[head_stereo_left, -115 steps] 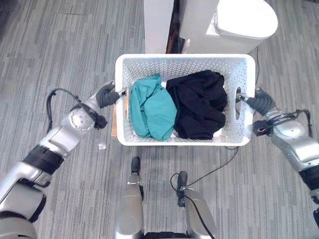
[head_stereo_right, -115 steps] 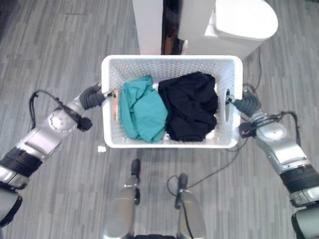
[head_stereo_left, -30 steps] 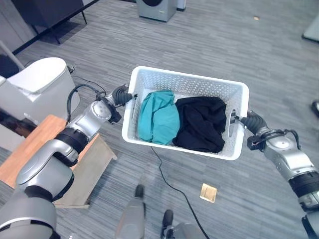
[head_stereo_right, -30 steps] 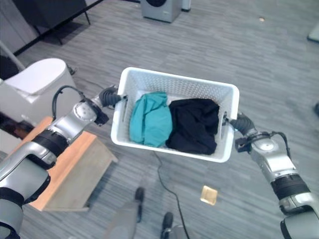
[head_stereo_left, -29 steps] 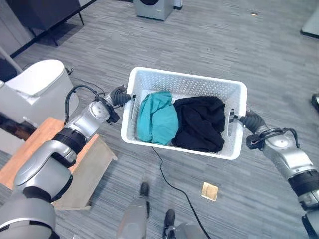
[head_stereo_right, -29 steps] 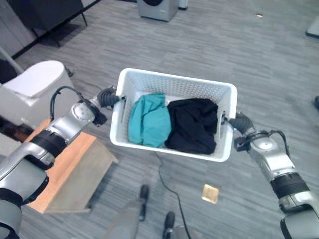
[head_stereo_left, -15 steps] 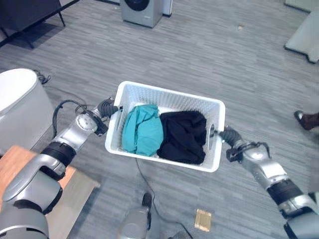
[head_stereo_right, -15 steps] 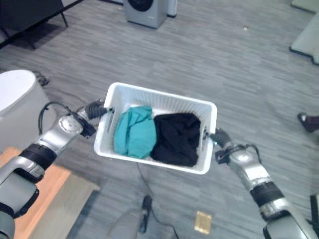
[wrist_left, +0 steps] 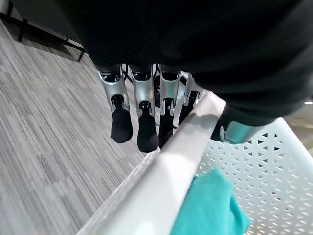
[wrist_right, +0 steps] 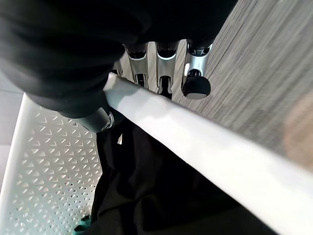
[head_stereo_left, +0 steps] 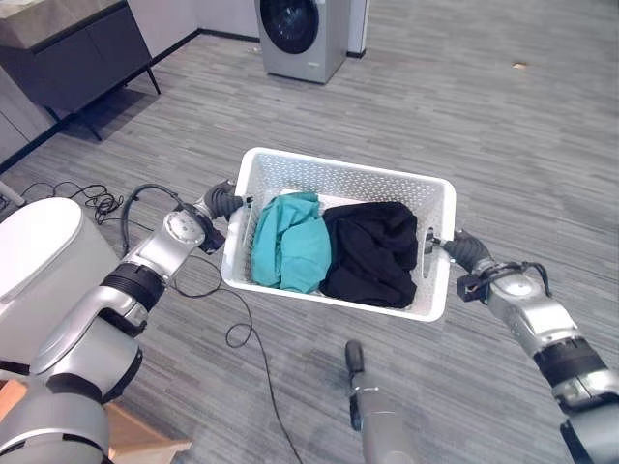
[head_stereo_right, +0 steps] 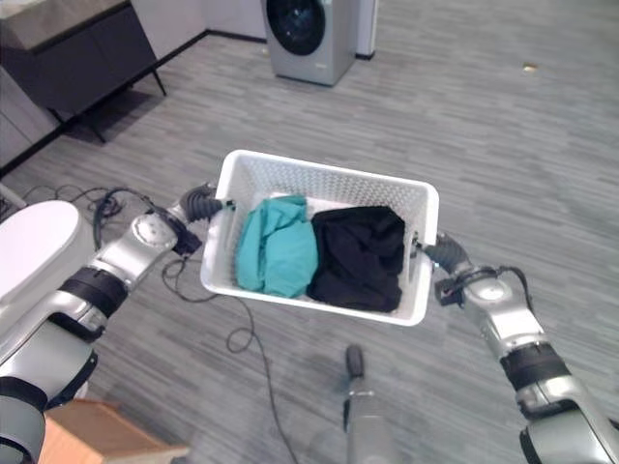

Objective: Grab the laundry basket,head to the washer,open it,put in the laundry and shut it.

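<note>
A white perforated laundry basket [head_stereo_left: 340,172] hangs above the grey floor, carried between both hands. In it lie a teal garment [head_stereo_left: 290,242] on the left and a black garment [head_stereo_left: 372,253] on the right. My left hand [head_stereo_left: 221,201] is shut on the basket's left rim [wrist_left: 171,166], fingers [wrist_left: 139,125] outside and thumb inside by the teal garment [wrist_left: 210,210]. My right hand [head_stereo_left: 463,249] is shut on the right rim [wrist_right: 195,132], fingers [wrist_right: 195,81] outside, above the black garment [wrist_right: 156,196]. The grey front-loading washer [head_stereo_left: 302,37] stands ahead at the far end, its door closed.
A dark low cabinet [head_stereo_left: 68,48] stands at the far left. A white rounded lidded bin [head_stereo_left: 39,261] sits close at my left, with a wooden board [head_stereo_left: 135,440] below it. Open grey plank floor lies between the basket and the washer.
The camera has swung: the washer now shows larger and nearer the middle, the white bin has slid lower in view. Both hands keep their hold on the basket.
</note>
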Available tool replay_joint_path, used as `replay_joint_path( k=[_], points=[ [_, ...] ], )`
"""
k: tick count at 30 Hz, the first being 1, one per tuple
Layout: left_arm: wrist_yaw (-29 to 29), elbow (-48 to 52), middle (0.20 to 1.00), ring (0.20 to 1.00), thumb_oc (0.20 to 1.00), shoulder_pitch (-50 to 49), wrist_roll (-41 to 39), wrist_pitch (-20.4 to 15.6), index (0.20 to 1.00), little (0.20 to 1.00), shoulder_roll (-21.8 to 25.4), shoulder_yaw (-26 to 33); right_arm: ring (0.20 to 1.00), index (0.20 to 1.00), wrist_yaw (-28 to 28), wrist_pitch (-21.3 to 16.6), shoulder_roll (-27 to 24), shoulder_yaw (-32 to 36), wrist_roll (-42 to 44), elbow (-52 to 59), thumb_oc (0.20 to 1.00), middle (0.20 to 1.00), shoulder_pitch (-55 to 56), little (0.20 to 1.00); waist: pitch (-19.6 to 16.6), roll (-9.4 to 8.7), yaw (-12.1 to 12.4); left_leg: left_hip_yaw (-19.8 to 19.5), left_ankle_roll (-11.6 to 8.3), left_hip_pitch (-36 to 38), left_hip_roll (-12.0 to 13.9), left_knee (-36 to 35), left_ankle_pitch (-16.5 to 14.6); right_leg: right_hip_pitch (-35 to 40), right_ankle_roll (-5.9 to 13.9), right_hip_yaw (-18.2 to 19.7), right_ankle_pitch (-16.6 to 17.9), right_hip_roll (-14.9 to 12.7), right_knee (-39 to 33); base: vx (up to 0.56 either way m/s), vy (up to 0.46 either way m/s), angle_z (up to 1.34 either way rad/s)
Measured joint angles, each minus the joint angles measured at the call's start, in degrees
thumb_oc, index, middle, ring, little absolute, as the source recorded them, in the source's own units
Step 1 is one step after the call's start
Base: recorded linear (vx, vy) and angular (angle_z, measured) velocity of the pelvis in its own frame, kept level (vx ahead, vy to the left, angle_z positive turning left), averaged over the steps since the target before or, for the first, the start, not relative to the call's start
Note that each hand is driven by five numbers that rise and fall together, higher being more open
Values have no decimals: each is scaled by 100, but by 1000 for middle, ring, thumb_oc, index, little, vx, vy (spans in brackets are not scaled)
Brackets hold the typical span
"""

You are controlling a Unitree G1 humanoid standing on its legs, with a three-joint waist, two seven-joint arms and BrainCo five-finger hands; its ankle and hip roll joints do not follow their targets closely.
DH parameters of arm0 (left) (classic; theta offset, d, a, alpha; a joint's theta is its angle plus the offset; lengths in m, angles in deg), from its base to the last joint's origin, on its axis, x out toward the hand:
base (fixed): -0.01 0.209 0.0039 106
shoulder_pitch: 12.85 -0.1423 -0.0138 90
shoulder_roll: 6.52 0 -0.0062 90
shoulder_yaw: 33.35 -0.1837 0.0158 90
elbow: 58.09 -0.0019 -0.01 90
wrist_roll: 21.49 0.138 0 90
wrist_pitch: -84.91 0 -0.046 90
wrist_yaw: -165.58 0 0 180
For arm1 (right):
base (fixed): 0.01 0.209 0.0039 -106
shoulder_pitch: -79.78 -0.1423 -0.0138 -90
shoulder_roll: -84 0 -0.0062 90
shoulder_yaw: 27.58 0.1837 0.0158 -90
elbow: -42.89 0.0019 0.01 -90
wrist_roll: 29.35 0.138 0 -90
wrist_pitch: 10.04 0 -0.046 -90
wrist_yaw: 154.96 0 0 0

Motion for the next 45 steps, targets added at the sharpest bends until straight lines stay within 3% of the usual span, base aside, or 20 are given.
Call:
replay_joint_path(
  k=[1,5,6,9,12,13,15,17,21,24,26,28,30,31,34,36,37,39,41,45],
  points=[
    [23,-35,200,200,200,-30,-5,-3,200,200,-12,38,200,200,22,52,-33,-25,-3,-23,200,200,-73,200,46,-41,-125,-176,-292,-10,66,638,169,184,-681,-83,505,76,383,572,-324,26],
    [28,256,200,200,200,-36,-19,-88,200,200,11,122,200,200,60,51,-196,-17,108,-148,200,200,-78,200,120,-50,-337,257,-317,-1211,458,3470,1859,1004,-1119,-623,-500,440,862,463,-505,42],
    [29,617,200,200,200,1,-21,-58,200,200,265,57,200,200,21,41,-244,44,191,-45,200,200,-118,200,190,-284,-415,869,350,-2216,908,5082,2376,1276,-1450,-790,-767,558,852,420,-445,41],
    [-25,797,200,200,200,-5,-83,-66,200,200,554,143,200,200,-79,-95,-220,322,173,418,200,200,-79,200,299,-682,-209,1139,474,-3595,1043,6025,2078,1925,-1491,-765,-876,744,498,345,-255,-5],
    [-44,899,200,200,200,81,-82,-56,200,200,428,143,200,200,-238,-86,-236,589,176,679,200,200,320,200,453,-942,-177,1315,453,-4624,948,5949,1719,2609,-1550,-744,-965,746,-111,368,-33,28],
    [-50,907,200,200,200,4,-80,76,200,200,404,147,200,200,-243,-75,-214,643,171,810,200,200,444,200,607,-1000,68,1546,339,-4675,477,4258,1740,2759,-1128,-769,-893,605,116,513,128,-34],
    [-40,776,200,200,200,-41,-71,57,200,200,276,161,200,200,-251,-32,-239,606,163,933,200,200,662,200,829,-264,143,1455,512,-4179,268,1452,1826,2694,504,-779,-637,1031,1040,635,160,-58],
    [-26,651,200,200,200,-51,-63,-15,200,200,313,172,200,200,-234,-31,-280,469,176,1112,200,200,847,200,519,-314,476,1903,449,-4222,-171,-109,2206,2935,-1247,-494,-1542,609,178,551,92,-71],
    [-41,460,200,200,200,-45,-65,8,200,200,155,89,200,200,-275,-32,-96,189,180,669,200,200,630,200,520,-233,715,971,217,-4740,-257,-887,2065,3831,-1101,-128,-1746,927,-337,541,121,-53],
    [-47,316,200,200,200,-63,-148,38,200,200,162,34,200,200,-250,-22,-75,90,172,531,200,200,402,200,470,-490,930,1573,770,-4499,-514,616,1828,4875,-545,141,-2070,842,-461,852,343,-42],
    [-61,300,200,200,200,-68,-240,87,200,200,195,-119,200,200,-292,-26,194,166,107,526,200,200,612,200,250,-876,787,1820,1207,-3985,-675,1229,1968,4231,-449,-209,-1786,591,2039,826,404,14],
    [-102,293,200,200,200,-4,-242,98,200,200,398,-305,200,200,-429,-24,439,234,-6,682,200,200,689,200,153,-1066,461,1882,1409,-3571,-1189,1823,940,2722,-35,-419,417,-302,5421,532,303,11],
    [-68,316,200,200,200,46,-233,96,200,200,351,-118,200,200,-426,-12,524,248,-39,529,200,200,617,200,232,-538,410,1871,1605,-3025,-1145,1932,382,1729,-203,-412,-258,-795,6013,555,193,-14],
    [-70,307,200,200,200,298,-227,98,200,200,332,-69,200,200,-402,-12,514,271,-37,539,200,200,595,200,310,-306,327,1655,1557,-2221,-1149,1261,312,1026,-492,-762,-1018,-1144,5438,658,71,30],
    [-130,265,200,200,200,586,-218,81,200,200,275,-62,200,200,-351,-40,326,259,23,535,200,200,444,200,414,38,95,1049,1290,-996,-791,88,364,120,-597,-1313,-1307,-561,3021,574,-106,75],
    [-126,126,200,200,200,587,-211,67,200,200,254,-92,200,200,-345,-38,306,261,24,538,200,200,373,200,430,-238,-167,849,715,-570,-831,111,338,196,-677,-1397,-943,-306,593,608,-167,138],
    [-136,52,200,200,200,640,-186,53,200,200,91,-72,200,200,-353,-40,66,343,24,757,200,200,503,200,374,-475,-395,514,258,-391,-764,372,69,52,-359,-615,-756,-78,-1248,536,-119,180],
    [-66,4,200,200,200,572,-168,41,200,200,8,-175,200,200,-354,-23,38,383,22,690,200,200,591,200,353,-848,-416,703,-151,-105,-961,1101,-139,325,-1279,-506,-1132,-196,-1191,664,-167,127],
    [-138,-130,200,200,200,234,-53,38,200,200,-354,-80,200,200,-306,-63,-32,400,13,540,200,200,777,200,240,-311,-388,243,-399,69,-559,1000,-562,371,-754,-875,251,-22,92,694,-231,87],
    [-130,45,200,200,200,260,5,62,200,200,-131,10,200,200,-138,28,-56,412,10,514,200,200,439,200,243,-252,-444,487,-558,197,-46,1632,713,766,-1385,-949,-641,406,1223,477,-274,10]
  ],
)
